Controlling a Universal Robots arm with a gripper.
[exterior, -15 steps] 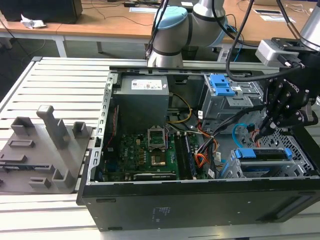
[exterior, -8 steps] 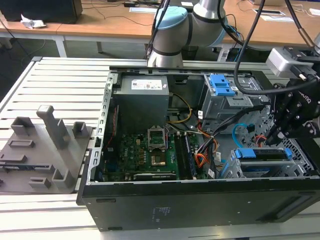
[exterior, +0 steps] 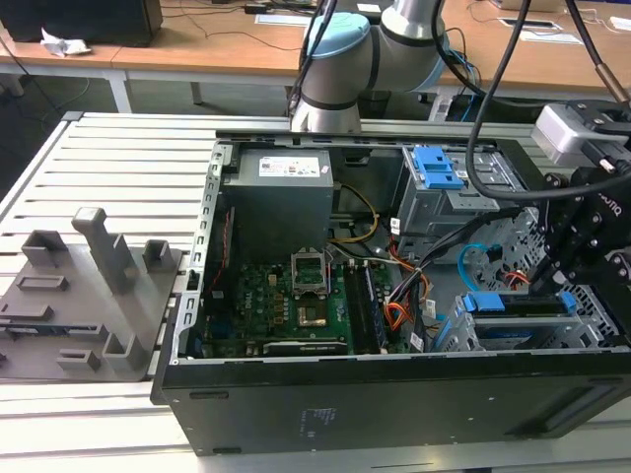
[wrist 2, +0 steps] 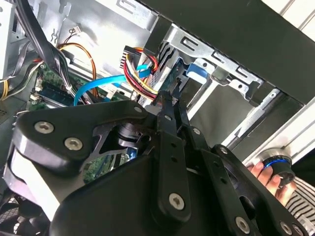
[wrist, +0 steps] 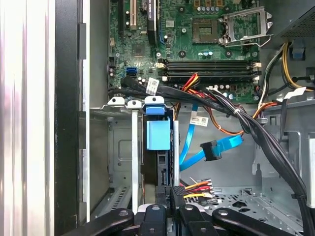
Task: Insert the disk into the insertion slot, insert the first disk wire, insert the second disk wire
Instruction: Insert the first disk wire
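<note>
Exterior view, from its left to its right: a grey fixture plate (exterior: 84,330) lies on the slatted metal counter (exterior: 118,168), just beside an open black computer case (exterior: 375,404). Inside the case sit a grey power supply (exterior: 281,202) and, nearer the camera, a green motherboard (exterior: 271,305). Further towards the exterior view's right stands a grey bay with a blue latch (exterior: 434,168). Near it the second disk wire (exterior: 471,258) (wrist: 194,147) loops loosely; in the first wrist view its dark plug lies apart from the disk. The disk (exterior: 513,304) (wrist: 158,135) sits inside the insertion slot (exterior: 473,335) (wrist: 134,157), its blue carrier showing. A thick black cable bundle (wrist: 231,110) crosses between motherboard and slot, over the light-blue cable. The end effector (exterior: 548,286) (wrist: 173,194) (wrist 2: 172,96) reaches down to the disk's exposed edge, pressed together on the small black plug of the first disk wire (wrist: 197,186), whose red and yellow strands run off beside it. The arm (exterior: 345,59) stands behind the case, its wrist hanging above the cage at the exterior view's right. In the second wrist view a person's hand (wrist 2: 263,174) touches a blue-ringed knob (wrist 2: 275,164) outside the case. Wooden desks (exterior: 227,49) line the background.
</note>
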